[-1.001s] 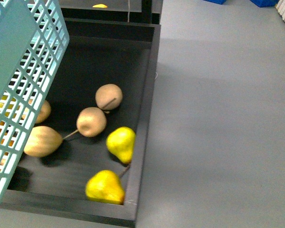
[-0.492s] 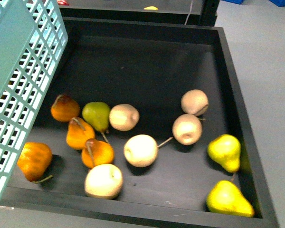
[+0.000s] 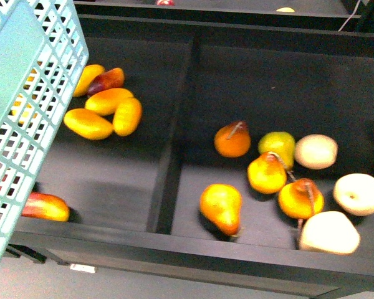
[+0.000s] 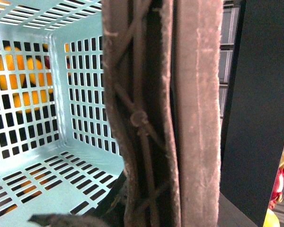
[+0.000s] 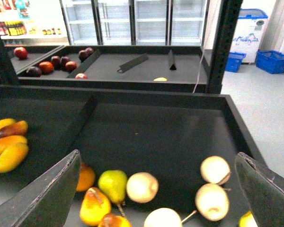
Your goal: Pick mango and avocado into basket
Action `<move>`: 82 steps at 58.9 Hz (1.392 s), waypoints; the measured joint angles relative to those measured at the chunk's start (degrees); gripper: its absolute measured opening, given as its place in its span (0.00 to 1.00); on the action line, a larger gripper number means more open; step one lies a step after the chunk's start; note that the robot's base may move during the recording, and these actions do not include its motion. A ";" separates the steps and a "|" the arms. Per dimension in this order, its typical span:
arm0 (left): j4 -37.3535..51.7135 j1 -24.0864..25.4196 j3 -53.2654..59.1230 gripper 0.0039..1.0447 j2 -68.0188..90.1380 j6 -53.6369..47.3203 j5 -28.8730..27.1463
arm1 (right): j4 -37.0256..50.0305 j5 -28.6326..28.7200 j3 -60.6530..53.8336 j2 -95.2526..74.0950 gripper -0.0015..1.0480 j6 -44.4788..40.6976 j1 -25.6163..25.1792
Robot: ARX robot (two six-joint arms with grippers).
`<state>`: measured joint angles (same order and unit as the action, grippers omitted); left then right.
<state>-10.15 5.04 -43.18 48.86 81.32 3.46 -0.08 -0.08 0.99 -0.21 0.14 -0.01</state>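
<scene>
The aqua slotted basket (image 3: 25, 118) hangs tilted at the far left of the front view. My left gripper's brown ribbed fingers (image 4: 189, 118) fill the left wrist view, shut on the basket. Several yellow-orange mangoes (image 3: 88, 123) lie in the bin's left compartment beside the basket, and another lies near the front rim (image 3: 47, 207). In the right wrist view the mangoes (image 5: 9, 152) sit far to one side. My right gripper (image 5: 156, 189) hangs open and empty above the pear compartment. No avocado shows in any view.
A black divider (image 3: 173, 143) splits the bin. The right compartment holds orange pears (image 3: 221, 205), a yellow-green pear (image 3: 278, 144) and pale round fruits (image 3: 358, 193). The bin's front rim (image 3: 206, 254) runs across the front. A further shelf holds red apples (image 5: 47, 66).
The front view has swept left along the bin: the grey floor and yellow pears are gone, and the divider and mango compartment now show. The basket stays at the left edge.
</scene>
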 joint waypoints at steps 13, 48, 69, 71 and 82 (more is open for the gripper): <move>0.00 0.00 0.00 0.15 0.00 -0.04 -0.09 | 0.00 0.07 0.00 0.00 0.92 0.02 0.00; -0.02 0.04 -0.07 0.15 0.02 -0.04 -0.17 | 0.04 0.07 0.00 -0.02 0.92 0.02 0.00; -0.04 0.07 -0.07 0.15 0.02 -0.07 -0.31 | 0.09 -0.07 0.00 0.00 0.92 0.00 0.00; -0.04 0.07 -0.07 0.15 0.00 -0.07 -0.24 | 0.04 0.00 0.00 -0.02 0.92 0.04 0.00; -0.04 0.04 -0.09 0.15 0.02 0.00 -0.04 | 0.07 0.07 0.00 -0.04 0.92 0.00 0.00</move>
<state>-10.20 5.08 -43.27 48.88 81.32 3.42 -0.01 -0.01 0.99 -0.25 0.14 -0.01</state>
